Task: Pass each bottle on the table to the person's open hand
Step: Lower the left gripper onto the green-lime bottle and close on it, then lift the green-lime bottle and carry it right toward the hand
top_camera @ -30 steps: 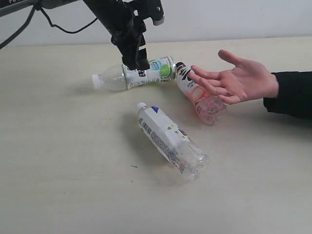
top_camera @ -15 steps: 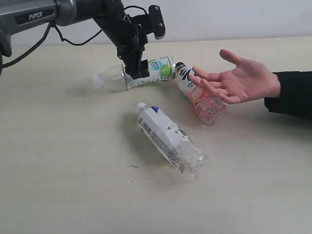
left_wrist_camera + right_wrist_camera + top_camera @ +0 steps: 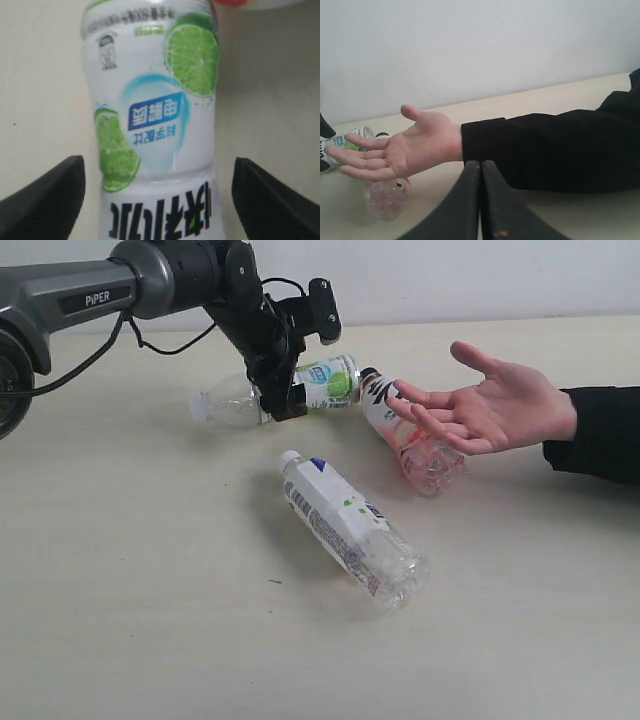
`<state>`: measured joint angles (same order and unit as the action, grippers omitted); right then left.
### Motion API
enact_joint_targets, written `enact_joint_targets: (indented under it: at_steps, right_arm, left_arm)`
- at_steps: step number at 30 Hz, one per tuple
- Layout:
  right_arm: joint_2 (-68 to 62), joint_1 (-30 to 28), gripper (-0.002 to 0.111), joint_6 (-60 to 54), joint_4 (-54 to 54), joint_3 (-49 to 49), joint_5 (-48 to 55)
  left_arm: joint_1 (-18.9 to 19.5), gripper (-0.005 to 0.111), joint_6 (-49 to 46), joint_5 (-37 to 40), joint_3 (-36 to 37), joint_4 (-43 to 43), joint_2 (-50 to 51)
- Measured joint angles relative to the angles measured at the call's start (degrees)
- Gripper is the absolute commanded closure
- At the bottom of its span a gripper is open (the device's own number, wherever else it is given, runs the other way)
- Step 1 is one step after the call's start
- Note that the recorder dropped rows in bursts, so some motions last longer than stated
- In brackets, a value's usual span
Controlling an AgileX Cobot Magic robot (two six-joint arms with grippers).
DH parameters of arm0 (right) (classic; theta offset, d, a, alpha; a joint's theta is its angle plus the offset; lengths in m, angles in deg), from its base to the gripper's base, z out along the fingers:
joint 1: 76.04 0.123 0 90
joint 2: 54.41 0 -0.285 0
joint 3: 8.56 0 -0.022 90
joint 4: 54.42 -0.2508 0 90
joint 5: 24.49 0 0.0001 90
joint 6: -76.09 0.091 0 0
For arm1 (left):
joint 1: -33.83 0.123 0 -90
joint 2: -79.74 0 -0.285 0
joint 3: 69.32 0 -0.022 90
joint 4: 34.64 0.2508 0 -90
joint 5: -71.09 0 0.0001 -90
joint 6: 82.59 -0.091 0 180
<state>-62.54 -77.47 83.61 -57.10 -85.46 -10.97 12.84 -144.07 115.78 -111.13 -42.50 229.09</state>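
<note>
Three bottles lie on the table (image 3: 130, 600). The lime-labelled bottle (image 3: 330, 380) (image 3: 155, 115) lies at the back. My left gripper (image 3: 283, 400) (image 3: 157, 200) is open, down over its middle, with one dark finger (image 3: 45, 200) on each side of it and a gap to each. The pink-tinted, black-capped bottle (image 3: 420, 445) (image 3: 385, 197) lies under the person's open hand (image 3: 495, 405) (image 3: 405, 150). A blue-marked bottle (image 3: 350, 530) lies nearer the front. My right gripper (image 3: 480, 200) is shut on nothing and does not show in the exterior view.
The person's black sleeve (image 3: 595, 430) (image 3: 555, 150) reaches in from the right, just above the tabletop. A pale wall (image 3: 480, 275) runs behind the table's far edge. The left arm's black cable (image 3: 165, 340) hangs over the back left.
The left arm has come down and swung lower, bringing its gripper from above the lime-labelled bottle to around it. The bottles and the hand have stayed put.
</note>
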Motion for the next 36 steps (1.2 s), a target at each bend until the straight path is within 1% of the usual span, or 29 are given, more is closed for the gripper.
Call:
enact_joint_targets:
  at_steps: [8,10,11,12,13,14,15,16,17,21,25,27,33,36]
  right_arm:
    - [0.0,0.0,0.108,0.0,0.0,0.0,0.0]
    - [0.0,0.0,0.108,0.0,0.0,0.0,0.0]
    - [0.0,0.0,0.108,0.0,0.0,0.0,0.0]
    - [0.0,0.0,0.108,0.0,0.0,0.0,0.0]
    - [0.0,0.0,0.108,0.0,0.0,0.0,0.1]
    - [0.0,0.0,0.108,0.0,0.0,0.0,0.1]
    - [0.0,0.0,0.108,0.0,0.0,0.0,0.1]
    - [0.0,0.0,0.108,0.0,0.0,0.0,0.1]
    - [0.0,0.0,0.108,0.0,0.0,0.0,0.1]
    - [0.0,0.0,0.108,0.0,0.0,0.0,0.1]
    - [0.0,0.0,0.108,0.0,0.0,0.0,0.1]
    - [0.0,0.0,0.108,0.0,0.0,0.0,0.1]
    - [0.0,0.0,0.108,0.0,0.0,0.0,0.1]
    - [0.0,0.0,0.108,0.0,0.0,0.0,0.1]
  left_arm:
    - [0.0,0.03,0.0,-0.4,0.0,0.3,1.4]
    - [0.0,0.034,0.0,-0.5,0.0,0.3,1.4]
    - [0.0,0.045,0.0,-0.5,0.0,0.3,1.4]
    - [0.0,0.05,0.0,-0.5,0.0,0.3,1.4]
    - [0.0,0.066,0.0,-0.6,0.0,0.3,1.4]
    - [0.0,0.072,0.1,-0.7,0.0,0.4,1.4]
    - [0.0,0.087,0.1,-0.7,0.0,0.4,1.4]
    - [0.0,0.093,0.1,-0.8,0.0,0.4,1.4]
    - [0.0,0.105,0.1,-0.8,0.0,0.4,1.4]
    - [0.0,0.107,-0.4,-0.1,0.0,0.7,0.4]
    - [0.0,0.107,5.3,1.1,0.0,3.7,-5.5]
    - [0.0,0.107,6.1,2.7,0.0,4.2,-7.7]
    - [-0.5,0.107,6.9,10.6,0.0,4.7,-15.2]
    - [-2.1,0.107,5.6,16.5,0.0,5.1,-18.1]
